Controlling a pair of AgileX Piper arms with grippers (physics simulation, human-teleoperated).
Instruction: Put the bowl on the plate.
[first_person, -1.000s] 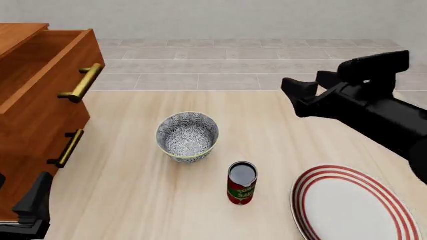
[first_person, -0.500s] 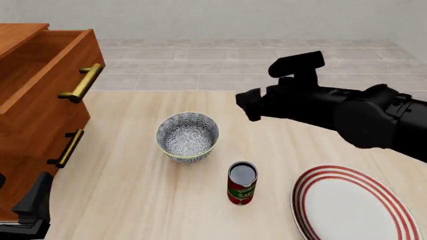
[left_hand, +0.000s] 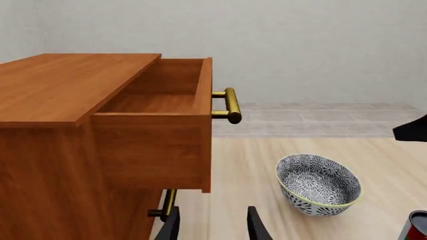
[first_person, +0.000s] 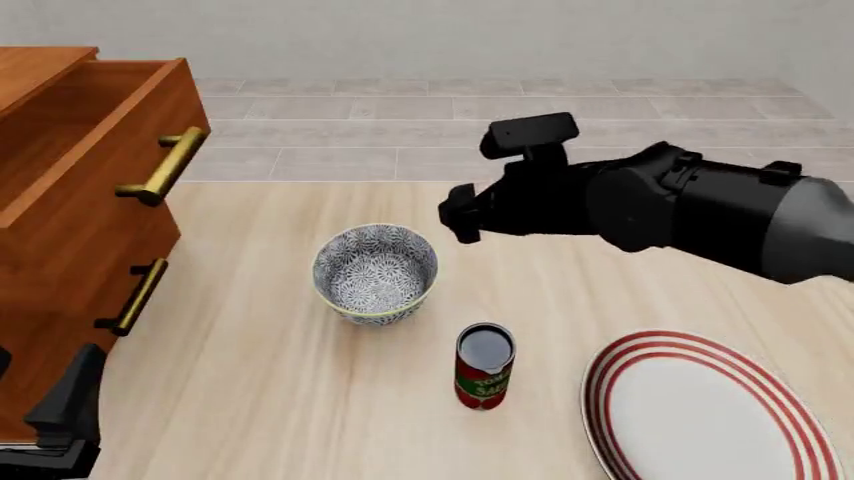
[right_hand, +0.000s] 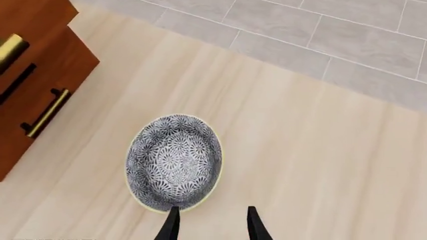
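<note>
- The table (first_person: 267, 400) is pale wood, with grey floor tiles beyond its far edge.
- A wooden cabinet (first_person: 67, 250) stands at the left side of the table, its top drawer (left_hand: 157, 125) pulled out, brass handles on the fronts.
- The right arm (first_person: 694, 215) reaches in from the right, above the table; its right gripper (right_hand: 210, 222) hangs to the right of the bowl, fingers parted with a clear gap, nothing between them.
- The plate (first_person: 701, 410), white with red rings, lies at the near right corner, partly cut off by the frame edge, nothing on it.
- The bowl (first_person: 375, 272) sits upright on the table near the middle, well apart from the plate, grey-and-white flower pattern inside.
- The left gripper (left_hand: 210, 225) is low by the cabinet's front, fingers apart and bare.
- A red can (first_person: 483, 366) stands upright between bowl and plate, just near of the bowl.
</note>
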